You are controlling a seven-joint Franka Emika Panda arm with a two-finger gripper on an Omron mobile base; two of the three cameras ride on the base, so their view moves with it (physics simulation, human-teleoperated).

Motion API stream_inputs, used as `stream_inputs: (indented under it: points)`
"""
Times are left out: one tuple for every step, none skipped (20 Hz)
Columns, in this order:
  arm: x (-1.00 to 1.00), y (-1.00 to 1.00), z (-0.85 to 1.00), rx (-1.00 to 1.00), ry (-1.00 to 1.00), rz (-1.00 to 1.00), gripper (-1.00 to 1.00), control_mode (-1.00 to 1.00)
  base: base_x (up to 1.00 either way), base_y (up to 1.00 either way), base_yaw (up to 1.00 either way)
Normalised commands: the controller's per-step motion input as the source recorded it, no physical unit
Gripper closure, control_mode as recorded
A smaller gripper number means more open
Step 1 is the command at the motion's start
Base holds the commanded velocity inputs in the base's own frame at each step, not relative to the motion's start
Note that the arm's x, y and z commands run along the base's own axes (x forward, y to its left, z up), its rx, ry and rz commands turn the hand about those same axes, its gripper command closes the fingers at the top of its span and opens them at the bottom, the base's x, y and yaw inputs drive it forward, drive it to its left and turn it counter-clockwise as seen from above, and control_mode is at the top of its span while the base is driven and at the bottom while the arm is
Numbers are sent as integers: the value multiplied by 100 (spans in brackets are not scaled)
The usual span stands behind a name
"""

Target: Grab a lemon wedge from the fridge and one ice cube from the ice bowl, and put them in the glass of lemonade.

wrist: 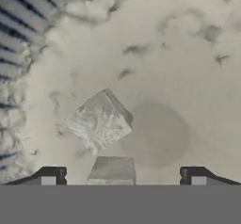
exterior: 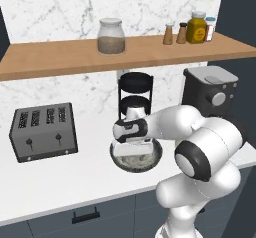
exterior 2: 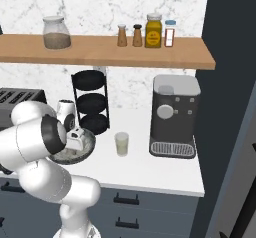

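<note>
You've got a white tabletop (exterior 2: 150, 167) under marble wall and wooden shelf (exterior 2: 150, 52). Ice bowl (exterior: 152, 157), speckled rim, sits beside the toaster (exterior: 44, 131); gripper (wrist: 122, 177) spread wide over a pale ice cube (wrist: 99, 122) inside.

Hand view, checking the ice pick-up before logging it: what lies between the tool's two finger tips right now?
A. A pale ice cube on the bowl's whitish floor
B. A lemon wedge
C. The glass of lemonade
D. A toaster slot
A: in the hand view a pale ice cube lies on the whitish floor of the ice bowl, just ahead of the open tool, not yet gripped.
</note>
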Motion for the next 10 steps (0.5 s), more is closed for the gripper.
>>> stream_inputs:
  points:
    - [0, 0, -16, 0, 0, 0, 100, -100, 0, 0, 0]
    - [0, 0, -16, 0, 0, 0, 100, -100, 0, 0, 0]
    - [0, 0, -13, 0, 0, 0, 100, -100, 0, 0, 0]
    - [0, 0, -16, 0, 4, 0, 100, -100, 0, 0, 0]
    - [0, 0, -17, 0, 4, 0, 100, -100, 0, 0, 0]
    - [0, 0, -17, 0, 5, 0, 100, -100, 0, 0, 0]
    - [0, 0, -18, 0, 4, 0, 100, -100, 0, 0, 0]
    - [0, 0, -15, 0, 4, 0, 100, -100, 0, 0, 0]
    - [0, 0, -13, 0, 5, 0, 100, -100, 0, 0, 0]
    - [0, 0, -10, 0, 5, 0, 100, -100, 0, 0, 0]
